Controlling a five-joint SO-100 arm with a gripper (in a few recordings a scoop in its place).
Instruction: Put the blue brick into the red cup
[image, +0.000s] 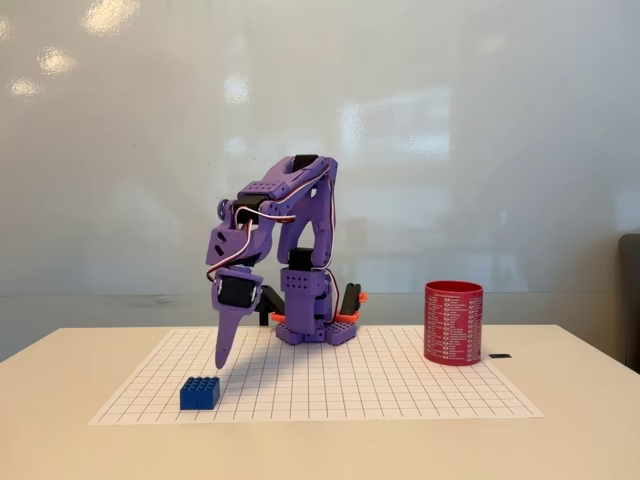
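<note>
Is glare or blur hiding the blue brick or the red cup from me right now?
Fixed view: glare spots sit only on the glossy wall behind the arm; the blue brick and red cup are evenly lit and sharp, with soft shadows on the grid sheet; the cup's white print is too small to read.

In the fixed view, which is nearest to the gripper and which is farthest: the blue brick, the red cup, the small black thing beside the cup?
From the gripper:
1. The blue brick, just below its tip, to the left.
2. The red cup, far to the right.
3. The small black thing, right of the cup on the table.
</note>
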